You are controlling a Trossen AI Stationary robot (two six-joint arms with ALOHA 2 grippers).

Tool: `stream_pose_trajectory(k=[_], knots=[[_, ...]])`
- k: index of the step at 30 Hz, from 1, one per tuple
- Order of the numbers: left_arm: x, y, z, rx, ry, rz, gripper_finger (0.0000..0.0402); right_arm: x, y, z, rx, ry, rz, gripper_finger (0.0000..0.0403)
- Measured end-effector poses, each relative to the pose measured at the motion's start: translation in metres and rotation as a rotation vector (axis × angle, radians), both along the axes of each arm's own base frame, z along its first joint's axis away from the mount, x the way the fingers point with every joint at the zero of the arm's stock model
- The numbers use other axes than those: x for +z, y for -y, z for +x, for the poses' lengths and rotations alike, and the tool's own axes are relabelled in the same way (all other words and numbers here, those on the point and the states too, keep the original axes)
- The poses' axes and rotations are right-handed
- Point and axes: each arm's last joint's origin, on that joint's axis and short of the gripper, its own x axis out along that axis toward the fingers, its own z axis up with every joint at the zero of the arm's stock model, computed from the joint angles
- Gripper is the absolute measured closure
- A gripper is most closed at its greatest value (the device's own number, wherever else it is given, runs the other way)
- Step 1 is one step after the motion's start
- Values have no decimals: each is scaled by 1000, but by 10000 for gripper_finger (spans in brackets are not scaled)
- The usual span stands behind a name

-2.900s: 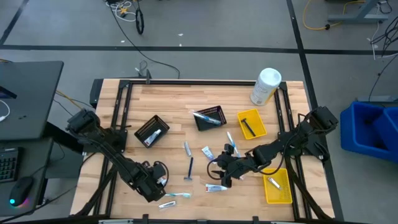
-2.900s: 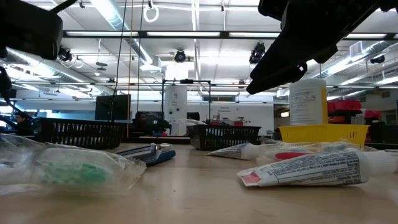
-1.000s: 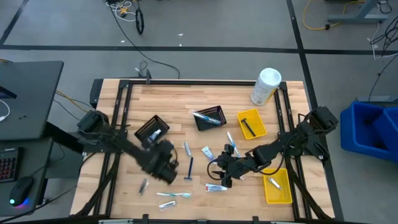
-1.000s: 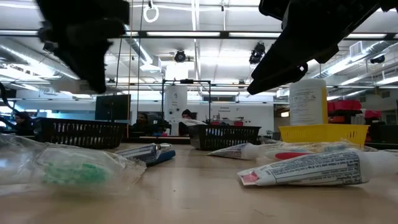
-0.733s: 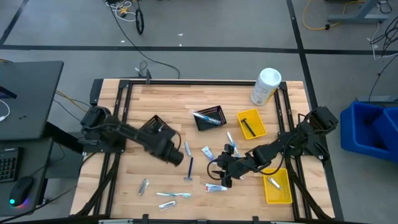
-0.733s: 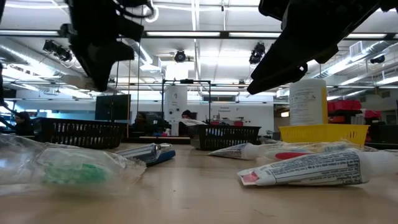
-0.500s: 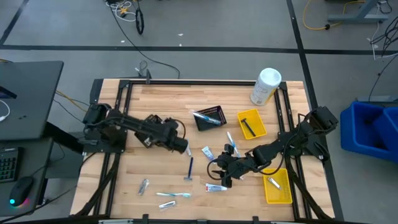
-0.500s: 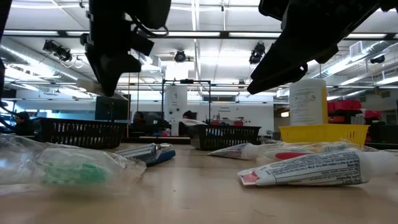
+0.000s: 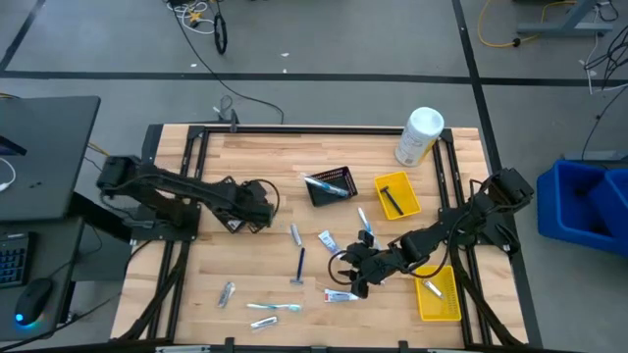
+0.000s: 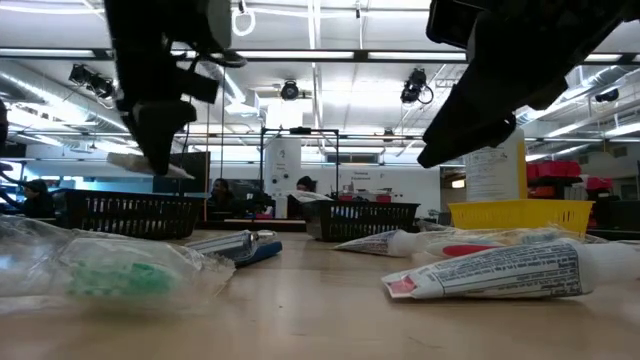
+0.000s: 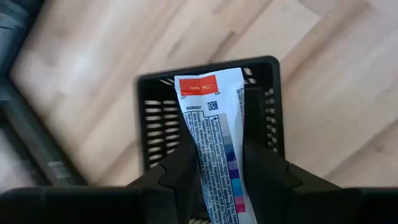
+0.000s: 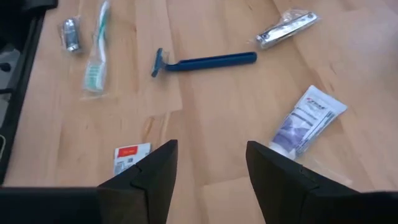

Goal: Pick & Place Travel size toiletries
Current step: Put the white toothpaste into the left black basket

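My left gripper (image 9: pixel 255 201) is shut on a white toothpaste tube (image 11: pixel 210 118) and hangs over a black mesh basket (image 9: pixel 232 218) at the table's left. In the left wrist view the basket's rim (image 11: pixel 205 65) lies right below the tube. My right gripper (image 9: pixel 353 279) stands open above the table's right middle. Loose toiletries lie flat under and around it: a blue razor (image 12: pixel 205 61), a toothbrush (image 12: pixel 96 53), a toothpaste tube (image 12: pixel 306 121), another tube's red-labelled end (image 12: pixel 127 155), and silvery packets (image 12: pixel 287 28). My left gripper pinches the tube's printed body (image 11: pixel 217 162) between its two fingers (image 11: pixel 183 165), coming from above and pointing down. The tube runs along the fingers. Its red-labelled flat end (image 11: pixel 198 85) sticks out past the fingertips, clear above the basket.
A second black basket (image 9: pixel 332 183) with a toothbrush stands mid-table. Yellow trays sit at the right (image 9: pixel 396 194) and near right (image 9: pixel 438 294). A big white canister (image 9: pixel 419 135) lies at the far right. More toiletries (image 9: pixel 275 308) lie near the front edge.
My left gripper has shut on the toothpaste tube and carried it from the table's near middle toward the far edge, ending over the left black basket. My right gripper has shifted a little lower.
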Motion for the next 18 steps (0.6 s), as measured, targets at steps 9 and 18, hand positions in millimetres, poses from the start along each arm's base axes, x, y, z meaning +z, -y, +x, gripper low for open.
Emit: stream_pose_trajectory(k=[9,18], knots=[[-33,-22,-36,47,118,-97,274,-7,1,-3,-13,46,39,191],[-46,-30,-40,77,137,-117,267,-6,1,-2,1,62,18,184]])
